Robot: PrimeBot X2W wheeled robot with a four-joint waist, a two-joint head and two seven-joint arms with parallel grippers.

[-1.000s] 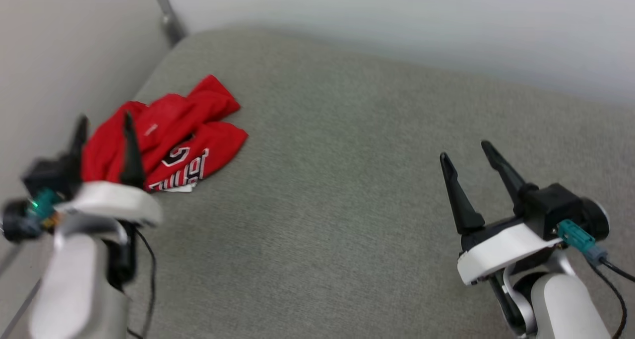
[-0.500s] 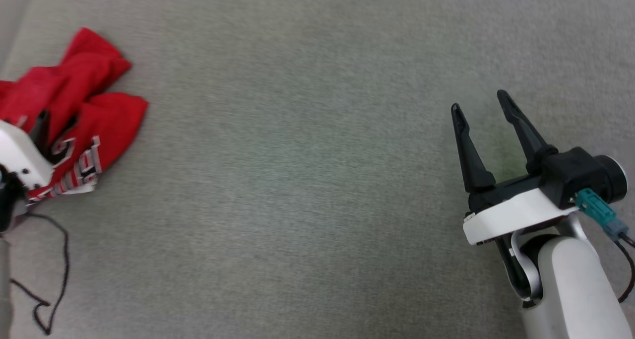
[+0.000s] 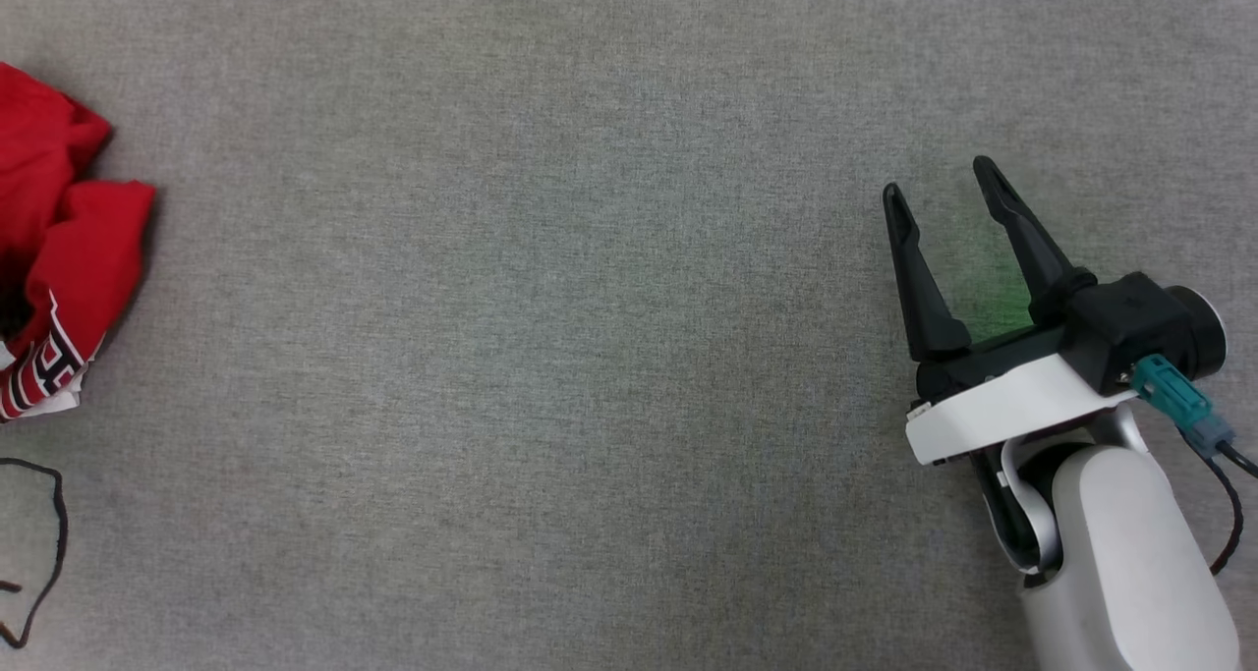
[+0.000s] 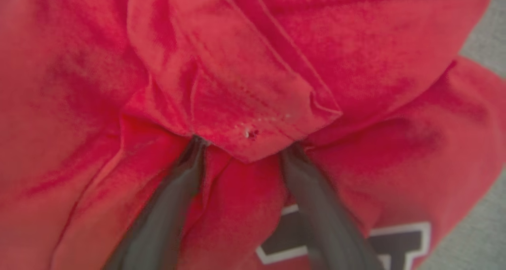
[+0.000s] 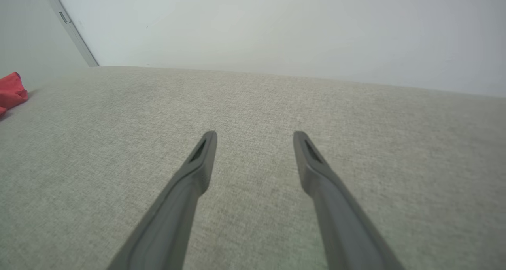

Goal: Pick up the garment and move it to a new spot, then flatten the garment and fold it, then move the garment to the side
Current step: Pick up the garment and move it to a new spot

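Cloth, grey and rough, is covering the big tabletop (image 3: 590, 357). A pale wall (image 5: 276, 25) is standing behind it. The shirt (image 3: 69, 249) is lying in a red heap on the tabletop, at the far left edge of the head view, with part of it running out of the picture. The right hand (image 3: 936, 182) is hanging low over the bare grey cloth on the right side, well apart from the shirt. It is spreading its two dark fingers (image 5: 189, 191) wide, and it is holding nothing. The left hand (image 4: 243, 143) is pushing down into the shirt. Its fingers are standing wide apart too, with red cloth bunching between them and a fold (image 4: 253, 104) lying over their tips. Black letters (image 4: 395, 238) with white edges are peeking out low on the shirt. A thin black cable (image 3: 54, 514) is curling on the tabletop just below the heap.
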